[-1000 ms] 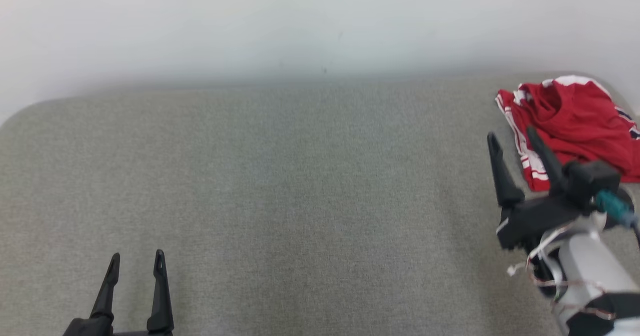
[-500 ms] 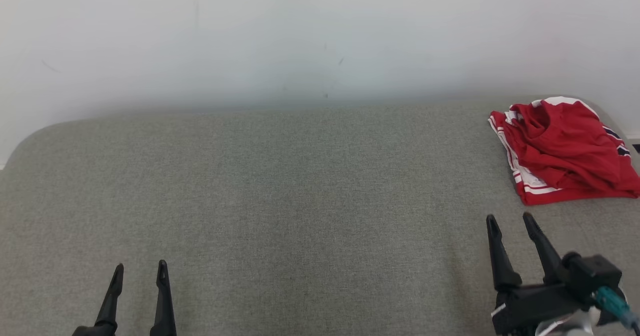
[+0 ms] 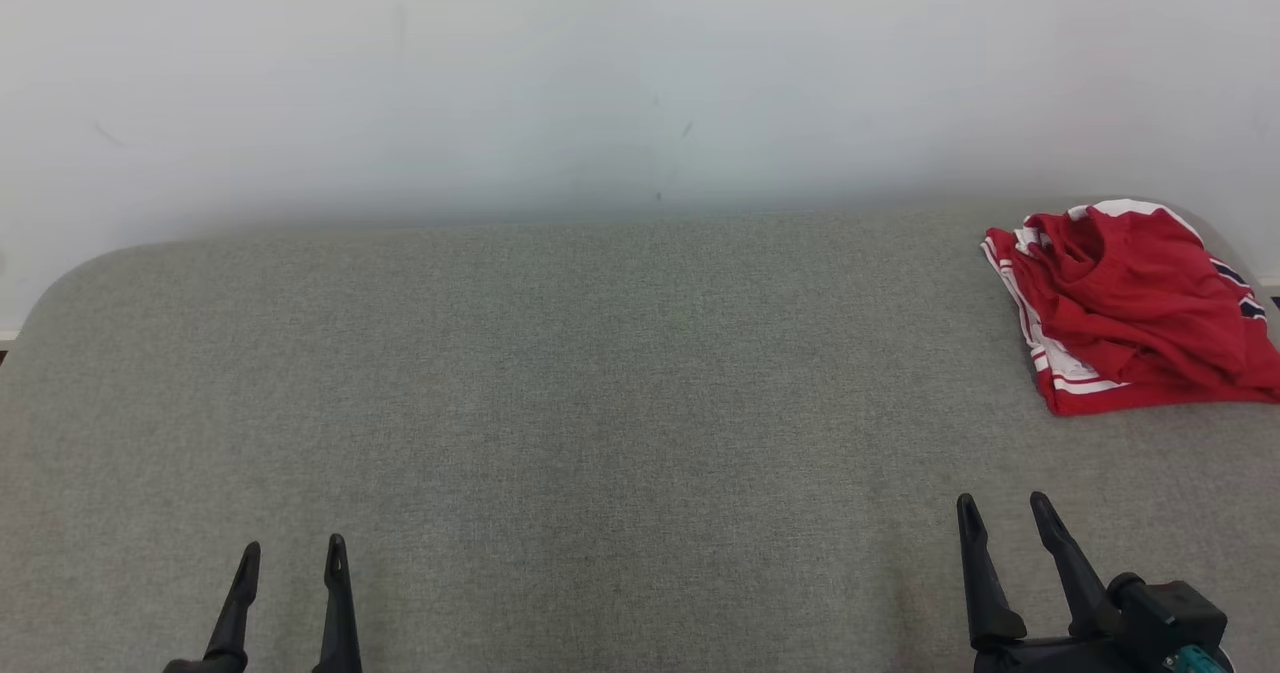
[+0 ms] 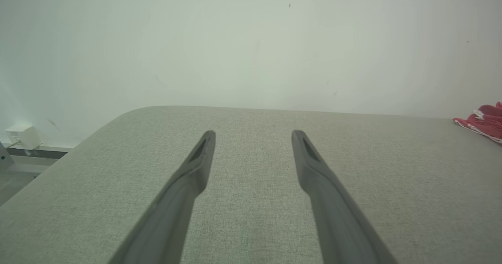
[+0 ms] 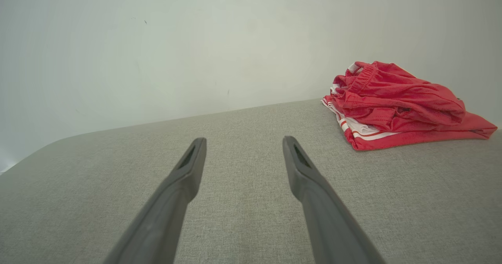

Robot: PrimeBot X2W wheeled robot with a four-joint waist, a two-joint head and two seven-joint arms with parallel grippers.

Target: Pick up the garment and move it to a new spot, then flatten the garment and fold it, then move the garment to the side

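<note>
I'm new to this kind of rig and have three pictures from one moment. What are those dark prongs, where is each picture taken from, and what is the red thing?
The dark prongs belong to the grippers of a two-armed robot; each gripper has two long prongs that open and close. The wide picture comes from a camera on the robot's head, looking forward and down. In it the left gripper sits at the lower left and the right gripper at the lower right. The other two pictures come from a camera on each wrist, looking along that gripper's own prongs, which rise from the bottom edge. The grey fabric-covered surface stands against a pale wall. At its far right lies a red garment with white stripes, loosely folded into a pile. Both grippers are open, hold nothing and are apart from the garment. The right one is nearer to it.
</note>
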